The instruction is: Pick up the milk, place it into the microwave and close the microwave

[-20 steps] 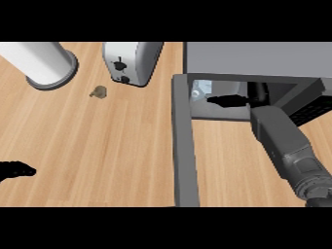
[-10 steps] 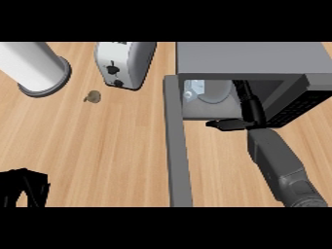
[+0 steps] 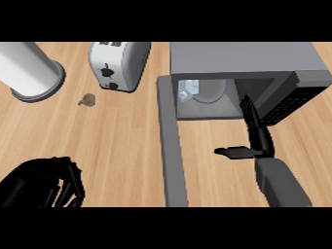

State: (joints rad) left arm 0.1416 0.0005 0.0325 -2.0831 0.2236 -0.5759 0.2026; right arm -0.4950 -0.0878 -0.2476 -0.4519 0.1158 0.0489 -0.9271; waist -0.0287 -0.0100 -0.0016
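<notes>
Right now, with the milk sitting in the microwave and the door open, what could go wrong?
1. The right hand has straight fingers at the microwave opening's right edge; swinging the door shut could trap them.
2. The milk sits at the left, back from the front edge, so the closing door should clear it.
3. The left hand lies far from the door.

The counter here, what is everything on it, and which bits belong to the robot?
Counter: one, light wood, fills the view.
Microwave: one, grey, upper right, open.
Microwave door: one, grey, swung out toward the view's lower edge.
Milk: one, white and pale blue, inside the microwave at its left.
Toaster: one, silver, upper middle.
Cylinder: one, white on a grey base, upper left.
Small object: one, brown-grey, between cylinder and toaster; cannot tell what.
Left robot hand: black, lower left.
Right robot hand: black, fingers straight, at the microwave's mouth.
</notes>
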